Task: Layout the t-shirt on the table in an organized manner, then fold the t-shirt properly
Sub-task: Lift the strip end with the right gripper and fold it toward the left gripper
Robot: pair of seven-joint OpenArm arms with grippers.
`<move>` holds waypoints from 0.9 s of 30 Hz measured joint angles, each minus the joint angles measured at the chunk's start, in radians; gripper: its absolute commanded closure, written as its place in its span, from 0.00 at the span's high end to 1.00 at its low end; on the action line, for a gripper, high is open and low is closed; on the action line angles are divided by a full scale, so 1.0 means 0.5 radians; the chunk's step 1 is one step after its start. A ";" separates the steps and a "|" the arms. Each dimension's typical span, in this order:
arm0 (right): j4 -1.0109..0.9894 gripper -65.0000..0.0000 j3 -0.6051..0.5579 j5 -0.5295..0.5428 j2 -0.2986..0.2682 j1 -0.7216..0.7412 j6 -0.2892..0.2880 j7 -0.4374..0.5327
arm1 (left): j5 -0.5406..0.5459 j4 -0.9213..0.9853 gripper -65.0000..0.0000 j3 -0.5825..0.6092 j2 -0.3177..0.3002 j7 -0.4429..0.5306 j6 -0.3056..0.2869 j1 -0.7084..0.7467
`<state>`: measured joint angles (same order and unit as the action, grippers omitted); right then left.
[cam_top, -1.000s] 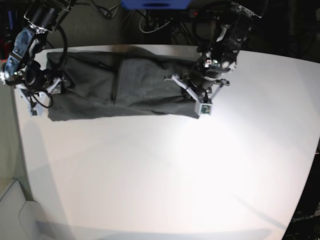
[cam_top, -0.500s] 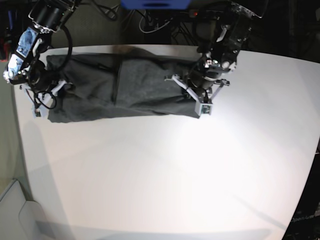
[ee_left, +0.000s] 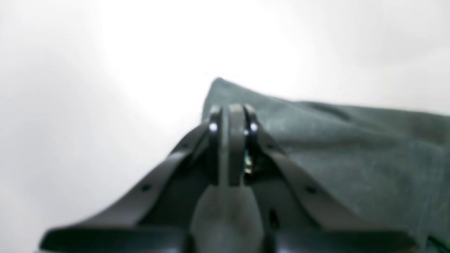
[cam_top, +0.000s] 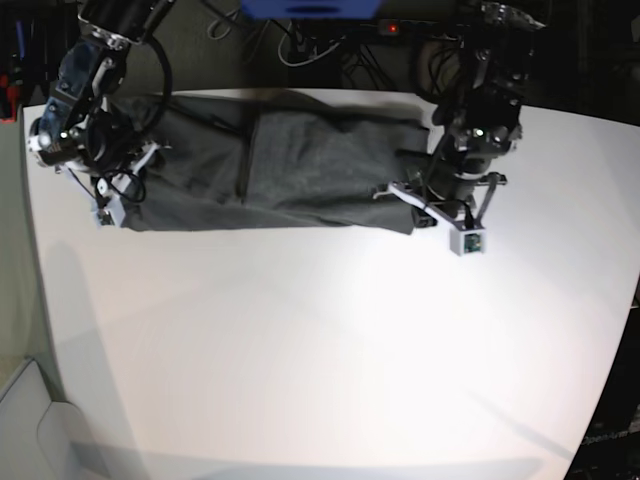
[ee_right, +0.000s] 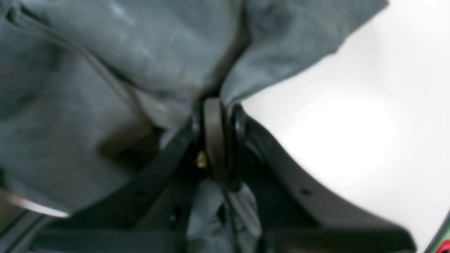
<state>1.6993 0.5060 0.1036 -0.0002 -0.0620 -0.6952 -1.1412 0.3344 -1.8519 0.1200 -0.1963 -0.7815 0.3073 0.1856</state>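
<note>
I pinch the t-shirt [cam_top: 270, 170] at one end, right hand [ee_right: 214, 105] clamped on cloth, to stretch it flat on the bench [cam_top: 330, 350].

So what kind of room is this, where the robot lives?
Probably a robot lab or workshop: a big white table with a grey t-shirt on it, and tangled cables running along the dark back edge.
</note>
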 measured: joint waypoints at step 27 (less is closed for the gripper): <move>0.603 0.00 -0.783 0.634 0.155 -0.198 0.000 -0.029 | -0.035 0.502 0.06 -0.514 0.149 -0.006 -0.002 0.005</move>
<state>2.0006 0.1146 0.4206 0.0772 -0.1608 -0.6952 -1.1557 0.3168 -1.6009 -0.1371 -0.1219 -0.7845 0.3061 0.1879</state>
